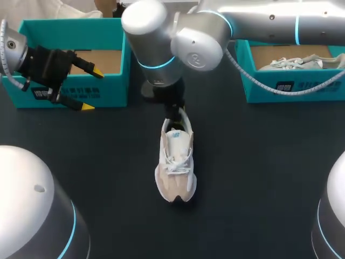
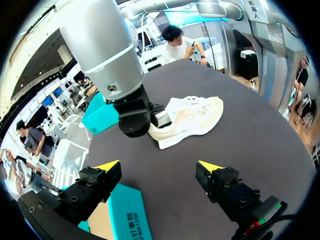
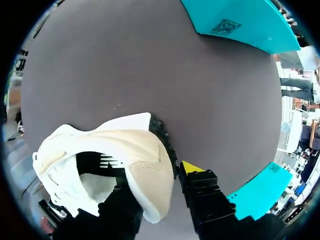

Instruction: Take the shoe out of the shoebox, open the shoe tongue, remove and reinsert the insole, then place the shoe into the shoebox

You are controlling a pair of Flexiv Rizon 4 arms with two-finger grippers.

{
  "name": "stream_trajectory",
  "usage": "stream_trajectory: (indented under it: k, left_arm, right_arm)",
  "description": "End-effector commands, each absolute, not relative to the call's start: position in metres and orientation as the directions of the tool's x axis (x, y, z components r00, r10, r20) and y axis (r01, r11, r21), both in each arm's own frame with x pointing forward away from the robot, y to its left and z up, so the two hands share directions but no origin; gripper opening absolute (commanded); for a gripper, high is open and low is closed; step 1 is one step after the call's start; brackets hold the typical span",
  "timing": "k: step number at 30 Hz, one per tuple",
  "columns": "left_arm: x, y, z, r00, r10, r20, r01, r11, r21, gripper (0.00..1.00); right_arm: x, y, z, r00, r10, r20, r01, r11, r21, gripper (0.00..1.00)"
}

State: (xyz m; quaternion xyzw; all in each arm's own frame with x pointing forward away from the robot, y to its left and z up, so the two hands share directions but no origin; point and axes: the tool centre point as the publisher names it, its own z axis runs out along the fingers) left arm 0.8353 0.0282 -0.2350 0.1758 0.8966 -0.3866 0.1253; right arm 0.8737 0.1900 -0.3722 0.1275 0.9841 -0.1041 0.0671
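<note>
- Head view: your shoe (image 1: 175,164) lies on the table (image 1: 259,178) at frame centre, toe toward the bottom edge. The right tool (image 1: 173,116) sits at its heel. The left tool (image 1: 90,90), upper left, is spread wide before a teal shoebox (image 1: 110,89).
- Left wrist view: the shoe (image 2: 192,120) lies ahead of the gaping left tool (image 2: 159,167).
- Right wrist view: the right tool (image 3: 157,180) pinches the heel wall, one finger inside, one outside.
</note>
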Motion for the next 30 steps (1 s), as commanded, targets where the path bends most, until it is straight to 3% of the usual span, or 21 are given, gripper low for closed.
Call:
stream_trajectory:
  k: [1,11,20,30]
  left_arm:
    - [0.834,0.029,-0.234,-0.907,0.22,-0.36,0.412,0.641,-0.647,1.0]
    - [0.834,0.029,-0.234,-0.907,0.22,-0.36,0.412,0.641,-0.647,1.0]
    - [0.834,0.029,-0.234,-0.907,0.22,-0.36,0.412,0.641,-0.647,1.0]
    - [0.834,0.029,-0.234,-0.907,0.22,-0.36,0.412,0.641,-0.647,1.0]
  right_arm:
    - [0.871,0.193,-0.369,-0.938,0.272,-0.213,0.313,0.931,-0.19,0.0]
    - [0.856,0.183,-0.327,-0.931,0.282,-0.232,0.317,0.939,-0.131,0.0]
    - [0.85,0.154,-0.209,-0.924,0.32,-0.208,0.352,0.926,-0.137,0.0]
    - [0.868,0.126,-0.137,-0.914,0.297,-0.277,0.338,0.935,-0.112,0.0]
